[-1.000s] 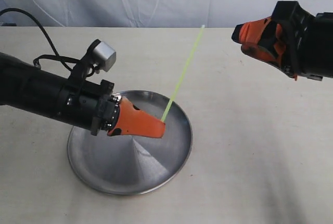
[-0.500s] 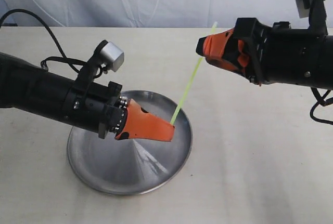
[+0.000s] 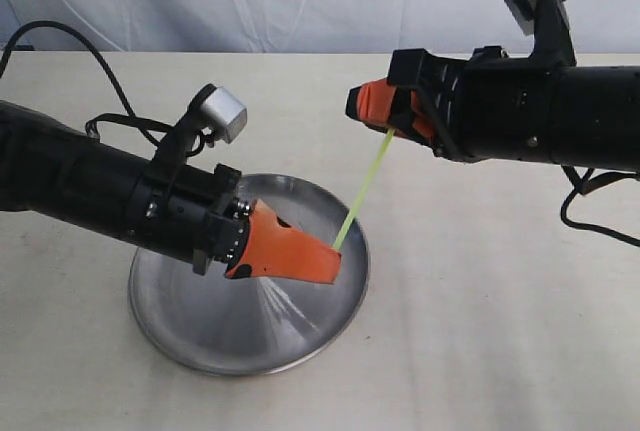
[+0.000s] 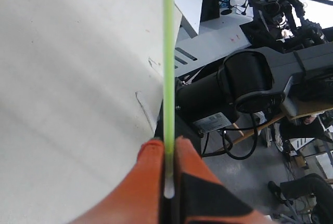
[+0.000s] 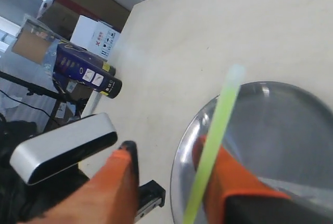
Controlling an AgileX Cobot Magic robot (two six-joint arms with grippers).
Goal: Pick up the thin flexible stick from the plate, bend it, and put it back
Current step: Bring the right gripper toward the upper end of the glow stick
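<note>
- Now your left hand (image 3: 328,263) is clamped shut on the lower end of the thin flexible stick (image 3: 362,189), with the plate (image 3: 190,336) just below that hand.
- Your right hand (image 3: 362,111) sits parted around the upper end; close it firmly, then bring both hands together gently.

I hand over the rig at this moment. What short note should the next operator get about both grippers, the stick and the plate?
Left gripper: jaws shut on the lower end of the thin flexible stick, held above the plate.
Right gripper: jaws open around the stick's upper end.
Done: stick picked up, straight.
Left to do: close right jaws, bend the stick, put it back on the plate.
</note>
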